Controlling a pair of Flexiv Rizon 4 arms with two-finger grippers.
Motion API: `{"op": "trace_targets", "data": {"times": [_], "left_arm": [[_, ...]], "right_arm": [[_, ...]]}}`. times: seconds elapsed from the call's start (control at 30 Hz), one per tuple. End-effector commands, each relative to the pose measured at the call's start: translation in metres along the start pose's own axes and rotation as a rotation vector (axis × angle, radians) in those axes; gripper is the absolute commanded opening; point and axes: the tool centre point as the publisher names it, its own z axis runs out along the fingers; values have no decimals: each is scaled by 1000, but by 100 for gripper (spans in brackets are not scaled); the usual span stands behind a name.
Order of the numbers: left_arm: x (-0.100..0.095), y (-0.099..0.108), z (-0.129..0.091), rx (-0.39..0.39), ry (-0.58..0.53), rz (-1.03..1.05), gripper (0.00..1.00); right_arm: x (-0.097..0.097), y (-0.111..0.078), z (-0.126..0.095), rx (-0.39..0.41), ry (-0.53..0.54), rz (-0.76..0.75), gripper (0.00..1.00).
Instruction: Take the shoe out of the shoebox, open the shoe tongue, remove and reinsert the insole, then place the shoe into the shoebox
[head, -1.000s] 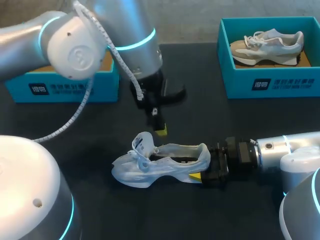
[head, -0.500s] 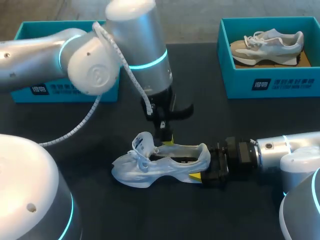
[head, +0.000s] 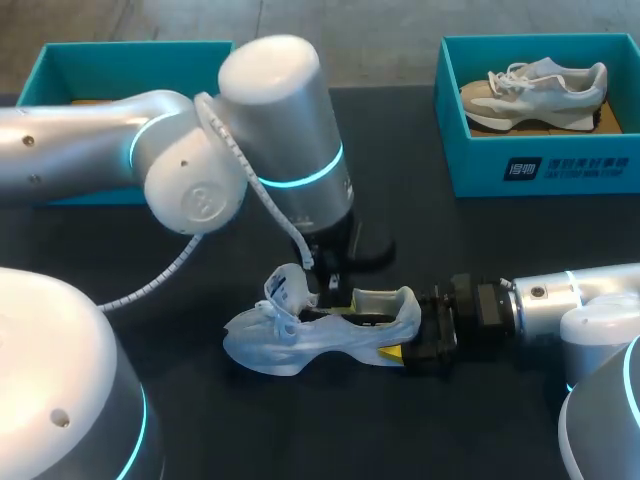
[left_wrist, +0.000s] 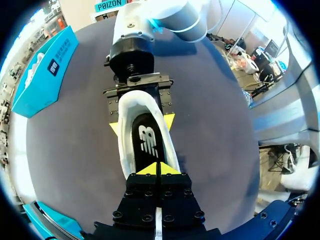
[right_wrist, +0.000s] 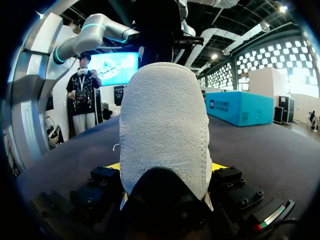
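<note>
Shoe (head: 320, 335) stands out of its box, sole down on the table (head: 480, 240), near the middle in front of me. Its long axis runs across the table, with the toe to my left, the heel to my right and the opening facing up.

My right pincer (head: 407, 330) comes in low and level, in line with that axis. It is closed on the heel, one yellow tip against each side. I judge this grip is there to brace the shoe, so it neither slides nor tips while my other arm works from above.

The tongue (head: 285, 285) stands up over the laces, which leaves the opening free and the dark insole (left_wrist: 146, 137) in plain sight along the inside.

My left pincer (left_wrist: 159, 169) points straight down at the opening, just behind the tongue. Its two tips are pressed together over the insole's forward end. I cannot tell whether they have a bit of the insole between them.

The box (head: 130, 45) at the far left is well apart from the shoe.

I judge the insole step is in hand, with the return to the box not yet done.
</note>
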Motion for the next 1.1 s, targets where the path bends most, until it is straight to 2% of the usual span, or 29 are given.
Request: {"op": "trace_targets", "data": {"times": [0.03,0.3,0.57,1.1], "left_arm": [[1,-7,9,-11,-15,2,0],[-4,-13,24,-38,-7,-2,0],[-14,-9,37,-69,12,-41,0],[-6,5,47,-104,36,-47,0]], "right_arm": [[1,1,0,2,-3,0,0],[1,1,0,2,-3,0,0],[1,1,0,2,-3,0,0],[1,1,0,2,-3,0,0]]}}
